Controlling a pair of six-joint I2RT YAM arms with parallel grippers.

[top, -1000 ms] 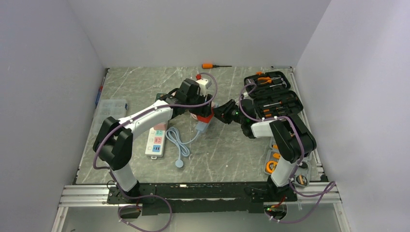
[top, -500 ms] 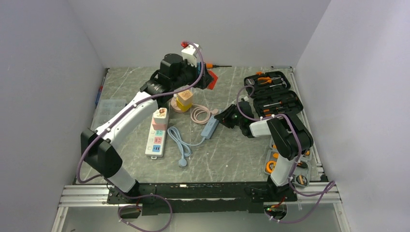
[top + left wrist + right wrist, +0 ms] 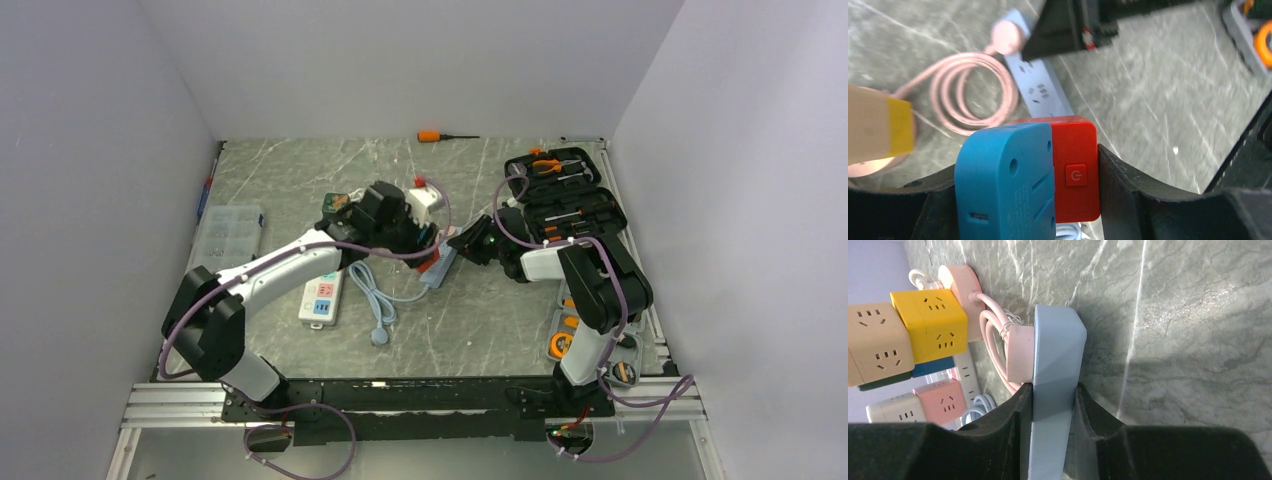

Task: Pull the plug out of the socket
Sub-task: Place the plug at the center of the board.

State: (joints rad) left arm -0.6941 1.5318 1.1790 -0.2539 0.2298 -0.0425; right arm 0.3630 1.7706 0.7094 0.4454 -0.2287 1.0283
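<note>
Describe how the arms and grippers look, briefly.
The left arm and right arm each have black joints and two white links, with a purple cable looped alongside. The fingers are matte black and taper towards the tips.

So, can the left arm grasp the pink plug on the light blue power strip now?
Probably not: the left gripper is shut on a red and blue adapter block, so its jaws are full.

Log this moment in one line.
left gripper: shut on cube | right gripper: shut on blue strip | cube: off blue strip | pink plug: against blue strip
</note>
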